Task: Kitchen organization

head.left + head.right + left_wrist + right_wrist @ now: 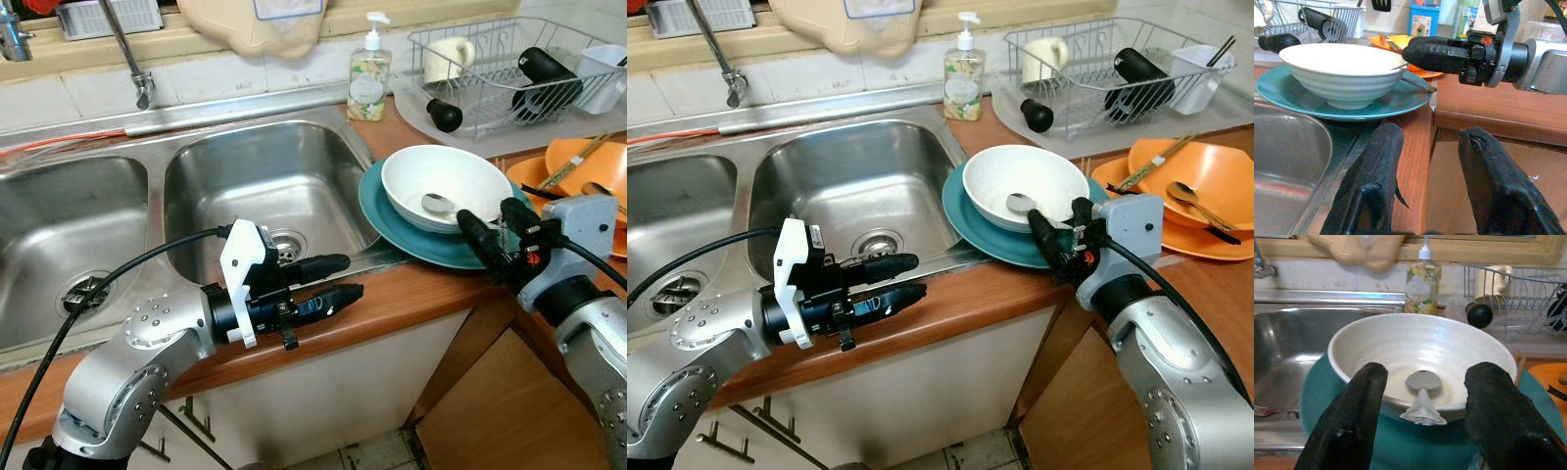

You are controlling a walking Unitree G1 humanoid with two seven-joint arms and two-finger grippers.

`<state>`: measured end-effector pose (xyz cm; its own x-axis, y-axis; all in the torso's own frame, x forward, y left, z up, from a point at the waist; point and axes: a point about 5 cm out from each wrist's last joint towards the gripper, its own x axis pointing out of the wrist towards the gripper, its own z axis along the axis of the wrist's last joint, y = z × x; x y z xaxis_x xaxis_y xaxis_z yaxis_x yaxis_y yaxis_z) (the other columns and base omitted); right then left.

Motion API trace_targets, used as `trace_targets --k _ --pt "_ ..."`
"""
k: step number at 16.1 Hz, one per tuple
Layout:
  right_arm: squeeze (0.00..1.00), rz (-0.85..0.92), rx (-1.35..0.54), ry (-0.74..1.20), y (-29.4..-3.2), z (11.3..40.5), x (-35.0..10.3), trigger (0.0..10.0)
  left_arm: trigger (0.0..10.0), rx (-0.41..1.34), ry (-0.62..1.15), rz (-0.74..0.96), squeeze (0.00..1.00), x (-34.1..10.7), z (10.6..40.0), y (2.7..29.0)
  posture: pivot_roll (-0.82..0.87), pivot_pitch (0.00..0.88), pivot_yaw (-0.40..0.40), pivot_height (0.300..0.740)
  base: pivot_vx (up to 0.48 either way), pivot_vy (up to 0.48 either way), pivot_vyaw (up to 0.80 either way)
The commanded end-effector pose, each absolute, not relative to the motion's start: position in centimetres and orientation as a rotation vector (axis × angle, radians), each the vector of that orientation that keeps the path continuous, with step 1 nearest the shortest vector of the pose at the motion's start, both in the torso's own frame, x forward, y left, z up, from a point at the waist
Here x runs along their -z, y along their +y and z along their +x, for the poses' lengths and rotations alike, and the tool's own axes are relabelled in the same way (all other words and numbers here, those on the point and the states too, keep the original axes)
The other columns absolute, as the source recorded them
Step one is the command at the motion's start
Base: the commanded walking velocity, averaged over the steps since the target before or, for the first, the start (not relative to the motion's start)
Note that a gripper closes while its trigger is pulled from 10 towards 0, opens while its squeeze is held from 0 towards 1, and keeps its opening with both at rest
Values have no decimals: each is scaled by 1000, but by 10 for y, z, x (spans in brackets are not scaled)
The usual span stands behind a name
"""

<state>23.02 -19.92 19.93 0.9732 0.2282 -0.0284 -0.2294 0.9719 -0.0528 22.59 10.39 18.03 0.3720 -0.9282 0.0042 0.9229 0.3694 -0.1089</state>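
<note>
spoon [1422, 382] lies in the white bowl [446, 184] on the teal plate [392, 227] near the tabletop's front edge. right end effector [1422, 421], spread, straddles the handle; next, probably closing on it. left end effector [338, 279] hovers, spread.

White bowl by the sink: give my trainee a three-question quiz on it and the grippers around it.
1. True or false: the white bowl sits on a teal plate.
2. What lies inside the bowl? A) chopsticks B) a spoon C) a cup
3. Which gripper has its open fingers lined up on the bowl's near rim?

Key:
1. True; the plate rests on the counter beside the sink.
2. B.
3. The right gripper; the left gripper hovers open over the counter edge in front of the sink.
</note>
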Motion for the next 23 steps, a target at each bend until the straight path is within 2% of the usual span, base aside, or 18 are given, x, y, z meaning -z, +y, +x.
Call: trace_targets --k 1,12,17,20,23 --pt "0 -57 -228 25 -198 232 -200 0 10000 1191 49 -81 0 -185 226 103 -106 0 60 740 0 0 0" --pt "0 -55 -231 30 -197 232 -200 0 10000 1196 54 -80 0 -185 226 104 -106 0 68 740 0 0 0" --pt "0 -42 -256 -58 -193 236 -222 0 10000 1175 29 -60 0 -189 230 106 -104 0 68 740 0 0 0" --pt "0 -36 -322 -145 -182 241 -244 0 10000 1140 -55 16 0 -204 244 105 -99 0 66 740 0 0 0" --pt "0 -44 -433 -188 -165 249 -260 0 10000 1090 -178 222 0 -222 265 96 -93 0 66 740 0 0 0"
